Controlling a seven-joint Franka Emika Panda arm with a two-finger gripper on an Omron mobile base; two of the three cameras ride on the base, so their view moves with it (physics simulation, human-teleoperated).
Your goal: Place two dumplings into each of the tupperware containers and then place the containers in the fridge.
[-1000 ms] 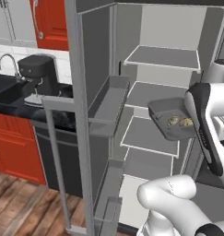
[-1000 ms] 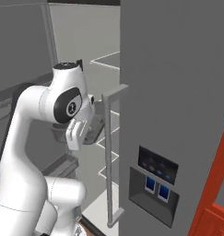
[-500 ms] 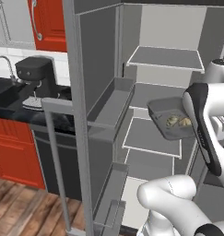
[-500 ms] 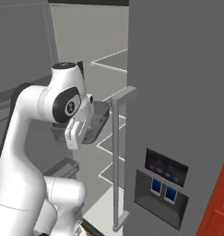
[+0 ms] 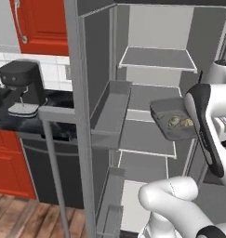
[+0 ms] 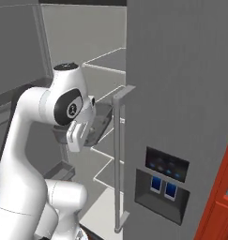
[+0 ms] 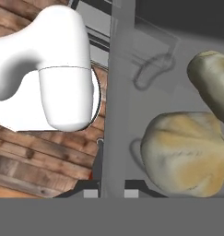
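Now, left to right: fridge door swung wide at left, shelves bare, so tray can go straight in. Tupperware container held level in front of middle shelf's front edge, kept flat so two dumplings stay put near its right end. My claw pinched tight on container's rim, wall between fingertips. Judgement: next, ease inward, set down on shelf.

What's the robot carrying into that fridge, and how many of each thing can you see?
Dumplings: 2
Tupperware container, held by the claw on its rim: 1
Total: 3
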